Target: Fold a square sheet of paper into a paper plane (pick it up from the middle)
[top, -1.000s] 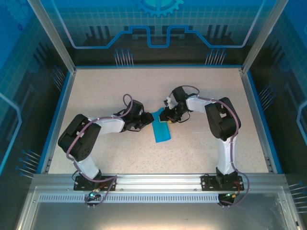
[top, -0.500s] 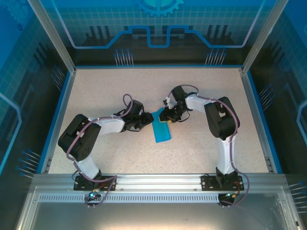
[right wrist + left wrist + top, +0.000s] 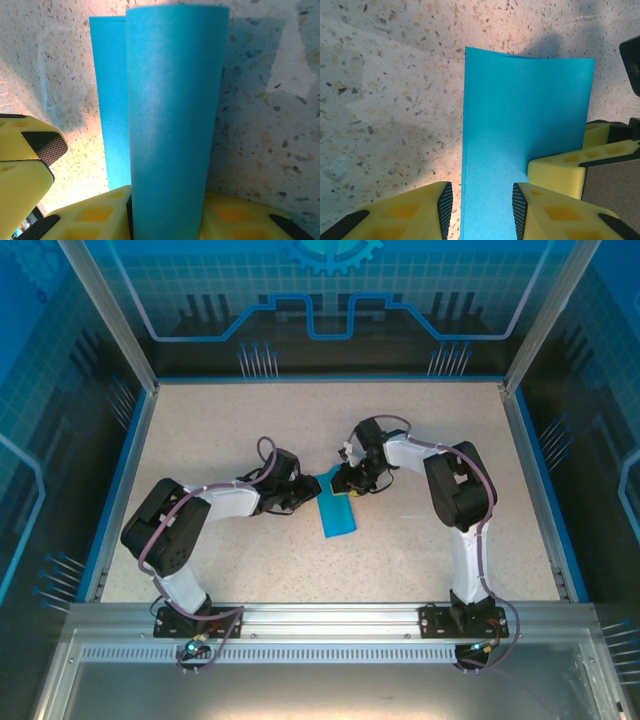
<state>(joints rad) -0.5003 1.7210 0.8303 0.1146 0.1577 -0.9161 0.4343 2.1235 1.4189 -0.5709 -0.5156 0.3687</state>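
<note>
- The square sheet of paper (image 3: 337, 508), doubled into a narrow teal strip, is lying on the table (image 3: 200, 440) under the right gripper (image 3: 167, 206) and reaching from it toward the arm bases.
- The right gripper is pinching a curled upper layer and holding it raised off the layer below.
- The left gripper (image 3: 481, 196), just left of the right gripper, is standing narrowly parted and straddling the strip's long edge. Whether its pads are pressing the paper cannot be told.
- Handling, as a judgement: the sheet is behaving as light, limp and easily creased, and it is probably sliding readily.
- Hold, as a judgement: gentle pinching at a free edge near the right gripper is looking best, since hard tugging is risking a tear.
</note>
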